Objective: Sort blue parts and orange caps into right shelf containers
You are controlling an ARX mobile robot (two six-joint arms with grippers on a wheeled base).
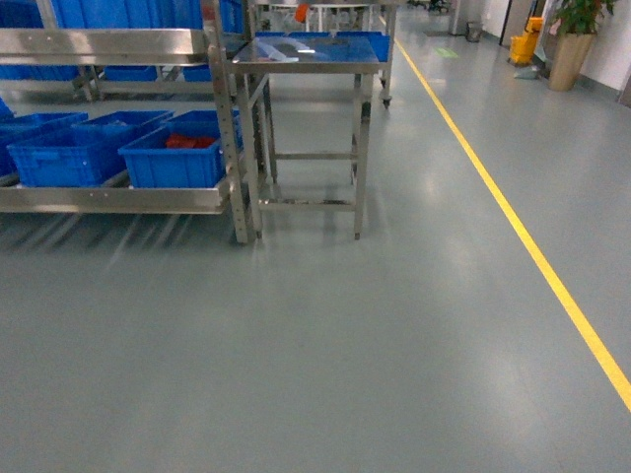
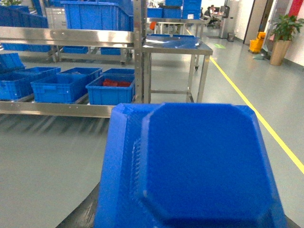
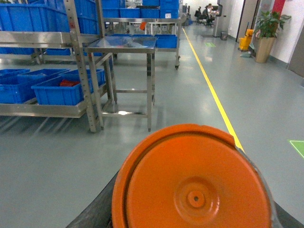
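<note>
Ribbed blue plastic bins, steel shelf.

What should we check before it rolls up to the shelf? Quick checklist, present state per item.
1. Blue part fills the left wrist view: ok, on board; grip itself cannot tell.
2. Orange cap fills the right wrist view: ok, on board; grip cannot tell.
3. Floor between robot and shelf bare: ok.
4. Blue bins on the bottom shelf open-topped: ok; nearest holds red items.
5. Steel table beside the shelf post: not ok, narrows the approach.
6. Yellow floor line off to the right: ok.
</note>
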